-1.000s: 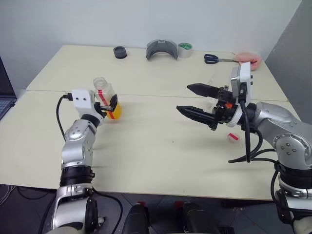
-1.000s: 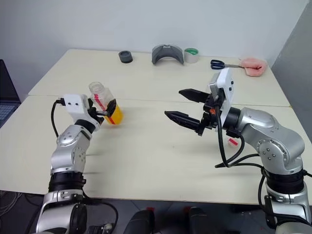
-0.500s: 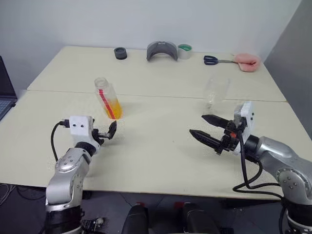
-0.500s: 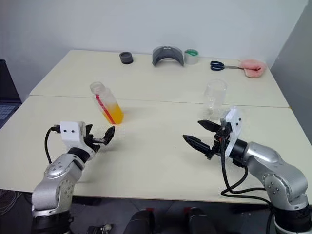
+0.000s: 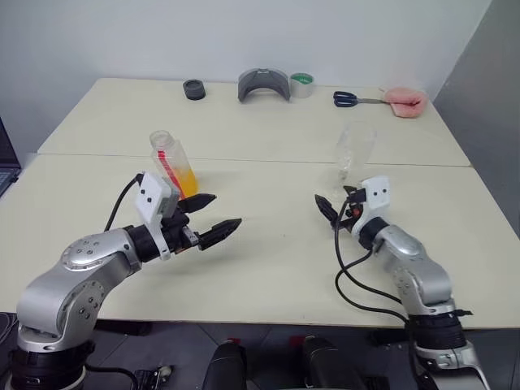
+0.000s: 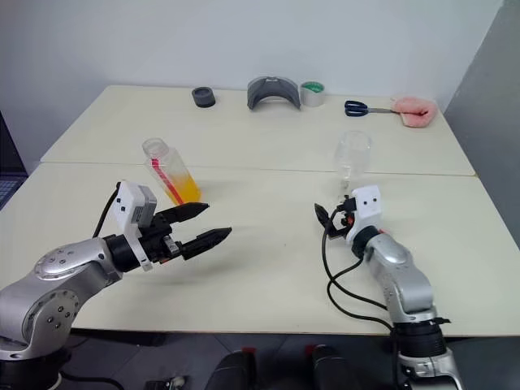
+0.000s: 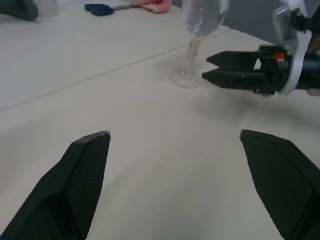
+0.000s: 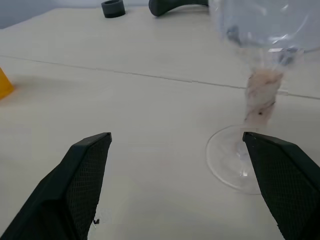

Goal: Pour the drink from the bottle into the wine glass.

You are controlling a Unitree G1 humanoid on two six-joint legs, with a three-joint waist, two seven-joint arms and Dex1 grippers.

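Bottle [image 5: 172, 166] stands upright, uncapped, on the counter [image 5: 268, 260] at left, orange drink [image 5: 184, 179] filling its lower part. Glass [image 5: 353, 152] stands upright at right, just short of the seam; it looks empty. Left end effector [image 5: 209, 218] hovers near of the bottle, jaws spread, gripping nothing, pointing right toward the middle of the counter. Right end effector [image 6: 327, 216] sits low, just near-left of the glass foot, jaws wide apart, empty. Risks, as judged: the right fingers are close to the thin stem, so a sideways sweep or an off-centre close could tip the glass; the open bottle could spill if the left fingers clip it on re-approach. A pour from too high or too fast could miss the narrow bowl. Versus a second ago: the left end effector then bracketed the bottle and has since backed off toward the near edge and swung right; the right one has dropped lower beside the glass. Bottle stayed put.
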